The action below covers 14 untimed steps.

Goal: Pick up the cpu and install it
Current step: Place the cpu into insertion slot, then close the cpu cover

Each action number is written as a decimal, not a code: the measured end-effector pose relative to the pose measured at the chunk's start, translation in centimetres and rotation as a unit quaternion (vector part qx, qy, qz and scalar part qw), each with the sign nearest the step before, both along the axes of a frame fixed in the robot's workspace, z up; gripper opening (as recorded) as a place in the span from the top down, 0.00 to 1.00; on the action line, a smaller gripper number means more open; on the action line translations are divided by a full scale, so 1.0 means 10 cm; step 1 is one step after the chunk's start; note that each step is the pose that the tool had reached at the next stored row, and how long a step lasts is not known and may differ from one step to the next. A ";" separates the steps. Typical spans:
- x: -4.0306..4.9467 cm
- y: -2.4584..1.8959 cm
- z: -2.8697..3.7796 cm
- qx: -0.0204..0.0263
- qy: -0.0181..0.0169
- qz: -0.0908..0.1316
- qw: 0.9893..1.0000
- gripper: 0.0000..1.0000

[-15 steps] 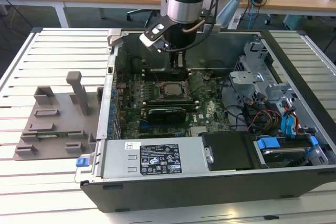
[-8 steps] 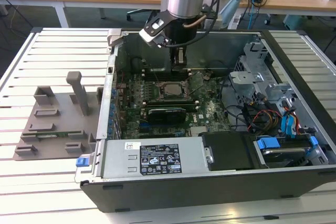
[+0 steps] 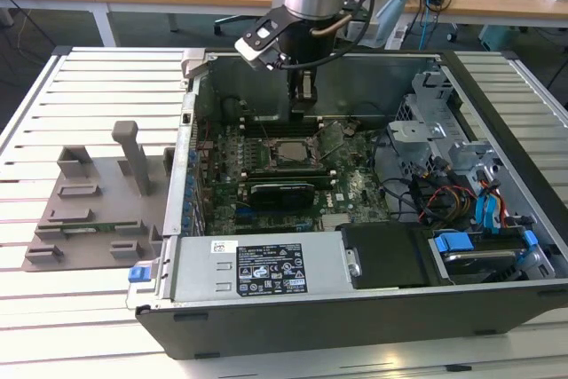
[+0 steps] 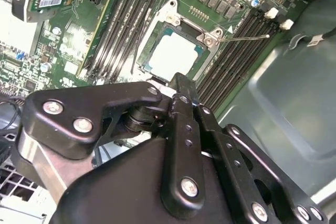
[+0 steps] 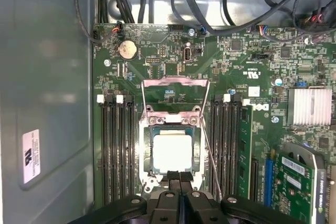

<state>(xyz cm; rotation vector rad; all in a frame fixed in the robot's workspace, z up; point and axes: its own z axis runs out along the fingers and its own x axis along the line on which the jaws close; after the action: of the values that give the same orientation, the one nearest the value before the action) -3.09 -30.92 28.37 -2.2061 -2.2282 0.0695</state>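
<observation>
A slatted surface (image 3: 98, 86) carries an open computer case (image 3: 355, 317) with its motherboard (image 5: 236, 61) exposed. The claw (image 5: 180, 178) hangs just above the board, its tips pressed together and, as far as I can tell, holding nothing. The cpu (image 5: 172, 152) lies in its socket just beside them, under the raised retention frame (image 5: 176, 88).
</observation>
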 end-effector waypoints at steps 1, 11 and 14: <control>0.000 0.000 0.026 0.000 0.000 0.000 1.000 0.89; 0.014 0.000 0.043 0.000 0.000 0.000 1.000 0.89; 0.016 0.000 0.042 0.000 0.000 0.000 1.000 0.89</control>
<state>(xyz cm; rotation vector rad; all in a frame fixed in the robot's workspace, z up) -2.93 -30.92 28.79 -2.2057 -2.2279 0.0685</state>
